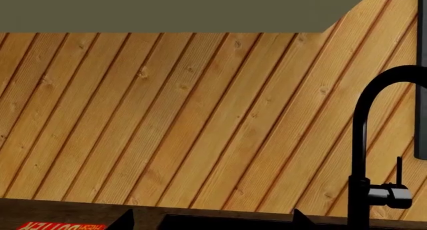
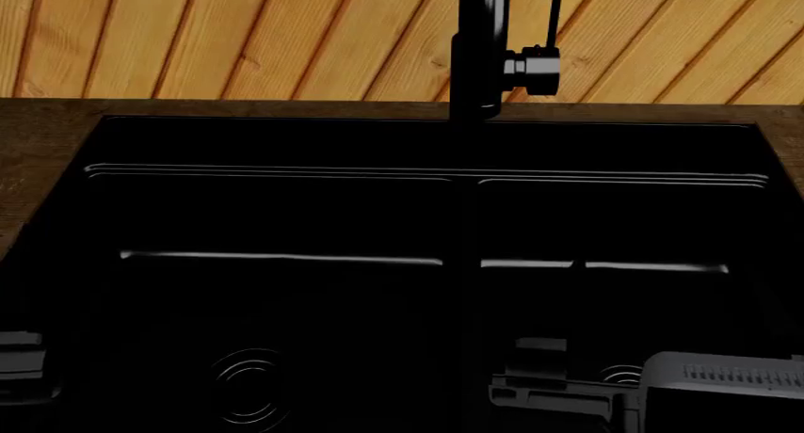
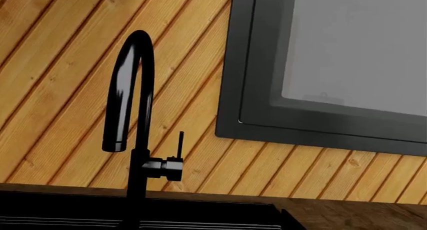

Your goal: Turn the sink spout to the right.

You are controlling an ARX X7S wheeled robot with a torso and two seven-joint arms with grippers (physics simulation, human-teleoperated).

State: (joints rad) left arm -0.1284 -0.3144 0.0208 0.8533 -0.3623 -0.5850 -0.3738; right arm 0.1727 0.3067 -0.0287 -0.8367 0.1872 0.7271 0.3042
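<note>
The sink spout (image 3: 127, 90) is a slim glossy black pipe arching from the back rim of the black double-basin sink (image 2: 427, 174), its outlet hanging over the basins. In the head view only the spout's (image 2: 477, 47) lower stem shows; in the left wrist view the sink spout (image 1: 363, 125) stands off to one side. My left gripper (image 1: 212, 222) is open, its two dark fingertips (image 1: 125, 221) far apart with nothing between them, well short of the spout. My right gripper (image 2: 540, 372) hangs low over the right basin and looks open; one fingertip (image 3: 294, 220) shows.
A short black side cylinder with a thin rod lever (image 2: 538, 66) sticks out of the spout's base. A wood-plank wall (image 1: 200, 115) rises behind the sink, and a dark-framed window (image 3: 333, 65) is set in it. A red box (image 1: 60, 226) lies on the brown counter (image 2: 38, 141).
</note>
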